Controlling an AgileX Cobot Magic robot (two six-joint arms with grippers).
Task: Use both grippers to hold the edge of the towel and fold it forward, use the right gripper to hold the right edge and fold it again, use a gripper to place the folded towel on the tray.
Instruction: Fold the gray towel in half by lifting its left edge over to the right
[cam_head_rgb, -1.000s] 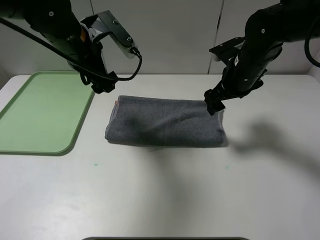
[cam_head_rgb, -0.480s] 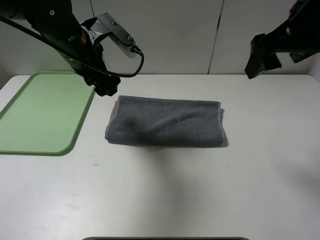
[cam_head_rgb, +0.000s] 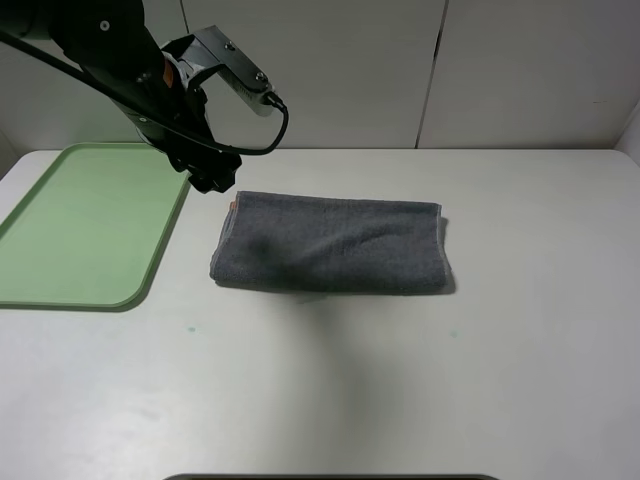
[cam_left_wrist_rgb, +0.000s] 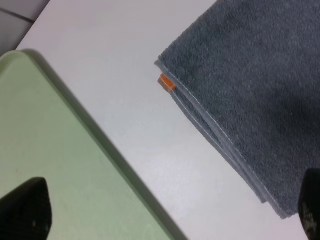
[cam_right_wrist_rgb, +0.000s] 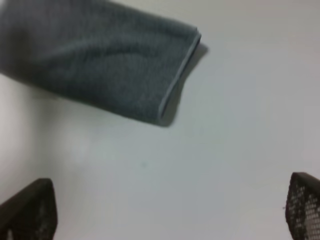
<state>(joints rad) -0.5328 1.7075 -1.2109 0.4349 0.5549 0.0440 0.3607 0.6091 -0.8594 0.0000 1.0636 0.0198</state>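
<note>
The dark grey terry towel (cam_head_rgb: 330, 245) lies folded long, just beside the flat light-green plastic tray (cam_head_rgb: 80, 220). We judge it soft and floppy, best pinched at the pale hem (cam_right_wrist_rgb: 175, 85) farthest from that tray. Our black left gripper (cam_left_wrist_rgb: 167, 205) and right gripper (cam_right_wrist_rgb: 165, 210) gape wide, empty.

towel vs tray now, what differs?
Colour: the towel is dark grey, the tray light green. Build: the towel is soft cloth folded in layers; the tray is a flat sheet with a low rim. Shape: the towel is a long strip, the tray a broader rounded rectangle. Shared: both lie flat on the white table, not touching.
</note>
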